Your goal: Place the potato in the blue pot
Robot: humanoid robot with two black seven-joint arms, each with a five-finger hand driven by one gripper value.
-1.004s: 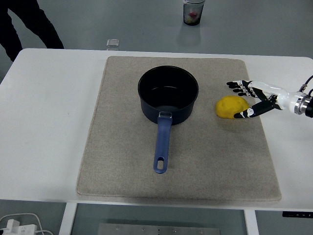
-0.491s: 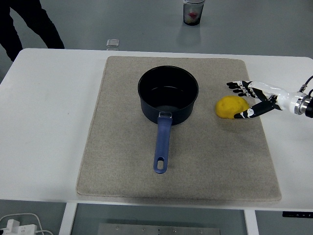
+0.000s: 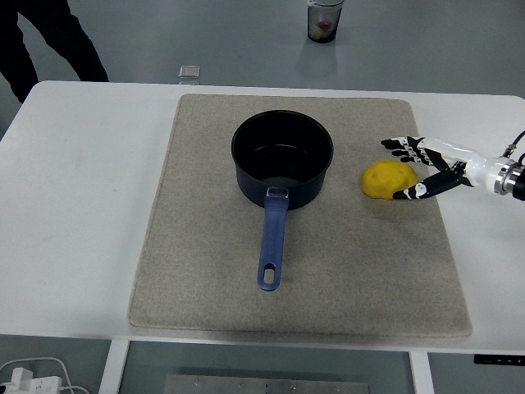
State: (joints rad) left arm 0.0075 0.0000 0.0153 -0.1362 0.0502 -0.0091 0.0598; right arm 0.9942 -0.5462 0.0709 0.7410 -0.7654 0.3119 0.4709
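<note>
A yellow potato (image 3: 389, 179) lies on the beige mat (image 3: 344, 263), to the right of the blue pot (image 3: 282, 160). The pot stands upright and empty, its blue handle (image 3: 271, 242) pointing toward the near edge. My right hand (image 3: 412, 169) comes in from the right edge and sits right beside the potato's right side. Its fingers are spread, the thumb low by the potato's near side, the other fingers reaching past its far side. The hand holds nothing. My left hand is out of view.
The mat covers the middle of the white table (image 3: 82, 205). A small clear block (image 3: 189, 74) sits at the table's far edge. A cup (image 3: 325, 20) stands on the floor beyond. A person's dark legs (image 3: 45, 41) show at the top left.
</note>
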